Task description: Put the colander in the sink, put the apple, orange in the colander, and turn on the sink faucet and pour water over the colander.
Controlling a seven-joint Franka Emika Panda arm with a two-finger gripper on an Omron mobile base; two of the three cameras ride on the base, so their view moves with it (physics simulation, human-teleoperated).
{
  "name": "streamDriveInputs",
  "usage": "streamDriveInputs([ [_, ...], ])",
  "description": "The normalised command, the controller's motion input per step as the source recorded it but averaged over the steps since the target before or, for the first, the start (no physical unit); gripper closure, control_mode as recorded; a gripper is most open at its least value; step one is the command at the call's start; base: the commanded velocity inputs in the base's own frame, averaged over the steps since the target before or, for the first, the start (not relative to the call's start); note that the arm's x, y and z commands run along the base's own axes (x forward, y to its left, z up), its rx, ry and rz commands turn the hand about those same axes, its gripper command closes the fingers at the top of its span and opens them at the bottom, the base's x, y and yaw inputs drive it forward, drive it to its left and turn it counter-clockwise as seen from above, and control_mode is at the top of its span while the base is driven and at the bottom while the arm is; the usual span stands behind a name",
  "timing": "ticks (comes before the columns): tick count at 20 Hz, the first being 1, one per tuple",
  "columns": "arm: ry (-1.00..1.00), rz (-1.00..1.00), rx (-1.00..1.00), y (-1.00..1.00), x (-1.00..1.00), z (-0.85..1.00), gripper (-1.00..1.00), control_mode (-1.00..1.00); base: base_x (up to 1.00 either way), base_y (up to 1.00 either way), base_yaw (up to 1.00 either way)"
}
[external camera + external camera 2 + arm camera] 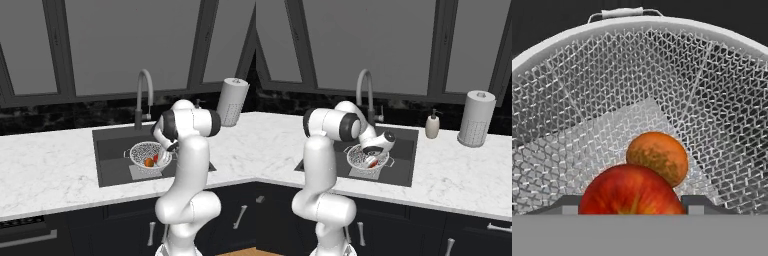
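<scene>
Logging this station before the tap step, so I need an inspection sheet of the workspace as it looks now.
Surface: white marble counter.
Job's things: colander in sink; apple and orange inside it, touching; faucet behind, no water seen.
Clutter: perforated cylinder, soap bottle.
Tool: in the colander, astride the apple; grip unclear.
Cables: nothing seen.
Surroundings: dark windows, dark cabinets.

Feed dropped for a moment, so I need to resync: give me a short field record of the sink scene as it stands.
colander: sitting in the sink, over the drain plate
orange: inside the colander
apple: inside the colander, touching the orange, between the tool's fingers
tool: lowered into the colander, fingers either side of the apple
sink faucet: no water visible
</scene>
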Motion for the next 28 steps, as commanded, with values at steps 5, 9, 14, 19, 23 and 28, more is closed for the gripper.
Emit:
streamDriveInputs([
  [5, -0.16, -0.02, 0.0, 0.07, 0.0, -0.01, -1.0, -1.0, 0.0, 0.0, 0.0],
  [9, -0.28, 0.0, 0.0, 0.15, 0.0, 0.0, -1.0, -1.0, 0.0, 0.0, 0.0],
  [14, -0.32, 0.0, 0.03, 0.03, 0.0, 0.32, -1.0, -1.0, 0.0, 0.0, 0.0],
  [19, -0.31, -0.01, 0.13, -0.4, 0.0, 0.97, -1.0, -1.0, 0.0, 0.0, 0.0],
  [23, -0.22, -0.04, 0.17, -0.5, 0.0, 0.91, -1.0, -1.0, 0.0, 0.0, 0.0],
  [28, -0.19, -0.01, 0.21, -0.32, 0.05, 0.84, -1.0, -1.0, 0.0, 0.0, 0.0],
])
